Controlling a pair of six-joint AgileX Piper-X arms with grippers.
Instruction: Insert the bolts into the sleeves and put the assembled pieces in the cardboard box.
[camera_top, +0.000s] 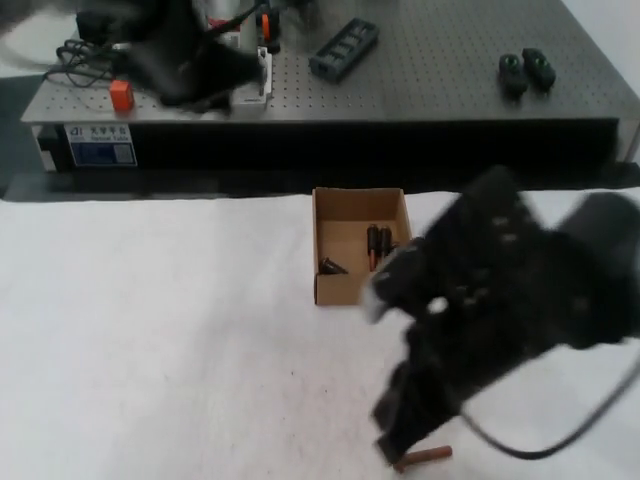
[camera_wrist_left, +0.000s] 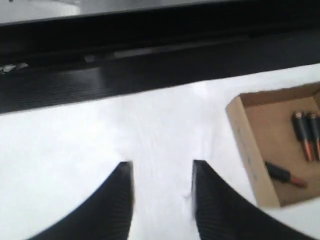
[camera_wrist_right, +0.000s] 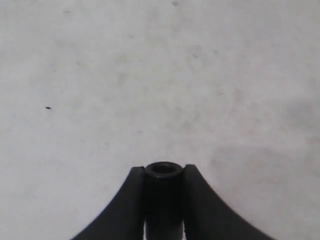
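- A copper bolt (camera_top: 425, 458) lies at the near edge of the white cloth (camera_top: 150, 350), just beside the right arm.
- The right gripper (camera_wrist_right: 164, 172) pinches a black sleeve (camera_wrist_right: 163, 200) with its bore facing outward, probably ready for a bolt.
- The left gripper (camera_wrist_left: 162, 172) hangs spread and empty.
- The cardboard box (camera_wrist_left: 247, 145) near the cloth's far edge holds three assembled pieces (camera_wrist_left: 306, 132).

No legible print, even on the blue label (camera_top: 100, 146) at the table's (camera_top: 400, 135) front

Pieces (camera_top: 373, 245) in cardboard box (camera_top: 340, 289); bolt (camera_top: 425, 457), perhaps, before it.
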